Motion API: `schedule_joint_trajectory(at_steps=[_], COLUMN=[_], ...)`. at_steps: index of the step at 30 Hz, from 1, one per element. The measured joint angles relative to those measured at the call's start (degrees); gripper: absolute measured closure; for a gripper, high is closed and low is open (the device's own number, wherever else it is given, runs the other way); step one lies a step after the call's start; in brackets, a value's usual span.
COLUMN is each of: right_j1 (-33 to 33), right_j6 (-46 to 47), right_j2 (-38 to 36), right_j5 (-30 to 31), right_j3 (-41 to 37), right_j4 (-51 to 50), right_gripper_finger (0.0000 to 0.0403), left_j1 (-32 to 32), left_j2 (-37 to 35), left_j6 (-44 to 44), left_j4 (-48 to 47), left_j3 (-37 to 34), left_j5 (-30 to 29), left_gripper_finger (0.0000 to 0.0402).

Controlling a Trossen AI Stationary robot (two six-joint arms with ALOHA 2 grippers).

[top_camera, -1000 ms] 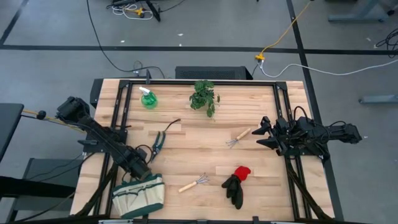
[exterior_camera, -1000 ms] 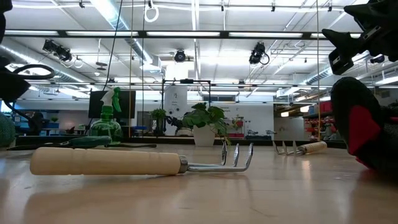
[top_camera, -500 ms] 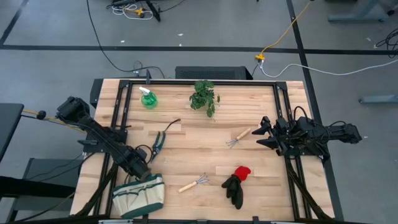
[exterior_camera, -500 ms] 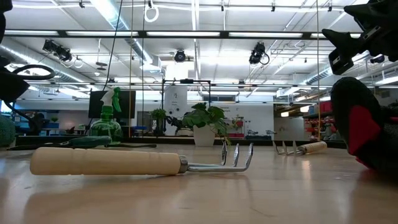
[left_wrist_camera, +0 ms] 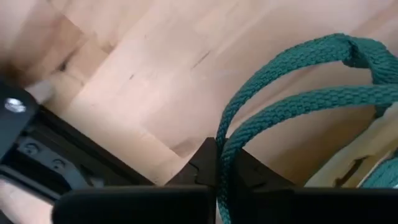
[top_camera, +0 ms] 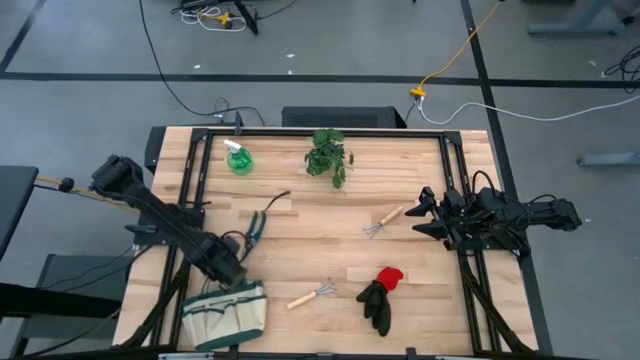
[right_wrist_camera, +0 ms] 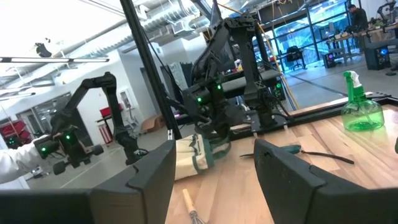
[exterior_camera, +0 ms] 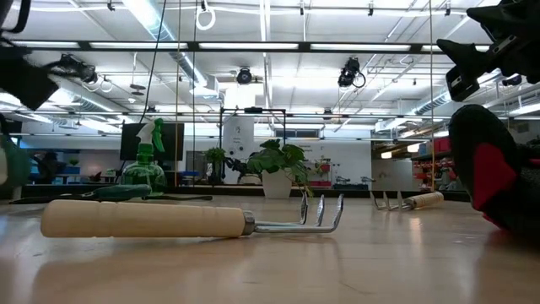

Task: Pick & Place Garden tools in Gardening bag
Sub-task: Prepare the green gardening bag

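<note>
The cream gardening bag (top_camera: 224,312) with green trim lies at the table's near left corner. My left gripper (top_camera: 229,272) is just beyond its far edge, shut on its green handle (left_wrist_camera: 292,81). A green spray bottle (top_camera: 239,158), pruning shears (top_camera: 255,228), two wooden-handled rakes (top_camera: 385,219) (top_camera: 312,294) and red-and-black gloves (top_camera: 380,295) lie on the table. In the low view the near rake (exterior_camera: 194,221) and the gloves (exterior_camera: 494,173) lie closest. My right gripper (top_camera: 425,213) is open and empty at the right side, above the table. My left gripper pinches the bag's green webbing handle (left_wrist_camera: 225,155) between its two fingers, where the looped straps run together. The fingers come at it slanting down from the far left. The bag's body (left_wrist_camera: 367,155) hangs from the straps toward the table; whether it rests there I cannot tell.
A small potted plant (top_camera: 328,155) stands at the far middle of the table. Black frame rails (top_camera: 195,180) run along the left and right sides. Bare wood lies in the middle between the shears and the far rake.
My left gripper has gone up a little with the bag's handle; in the low view it now shows higher and blurred. The bag has shifted slightly with it. The tools have stayed where they were.
</note>
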Motion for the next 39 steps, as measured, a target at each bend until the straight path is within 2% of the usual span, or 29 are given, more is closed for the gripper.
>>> schedule_joint_trajectory(at_steps=[6, 14, 22, 32, 39], right_j1=[-0.01, -0.01, 0.01, 0.01, 0.01], right_j6=[0.09, 0.09, 0.09, 0.09, 0.09], right_j2=[-0.01, -0.01, 0.01, 0.00, 0.01], right_j5=[0.00, 0.13, 1.53, 1.53, 1.53], right_j3=[0.01, -0.01, -0.01, -0.01, -0.01], right_j4=[-0.04, -0.04, -0.35, -0.33, -0.37], right_gripper_finger=[0.0183, 0.0183, 0.0183, 0.0183, 0.0183], left_j1=[1.16, 2.70, 5.08, 11.52, 16.70], left_j2=[0.00, -0.02, -0.04, 0.00, -0.02], left_j6=[0.41, 1.79, 3.14, 12.28, 18.73], left_j4=[-11.48, -21.77, -33.68, -34.17, -30.19], left_j3=[7.07, 16.99, 25.36, 32.65, 33.88], left_j5=[-4.98, -13.25, -19.12, -28.54, -32.68], left_gripper_finger=[0.0393, 0.0393, 0.0392, 0.0393, 0.0393])
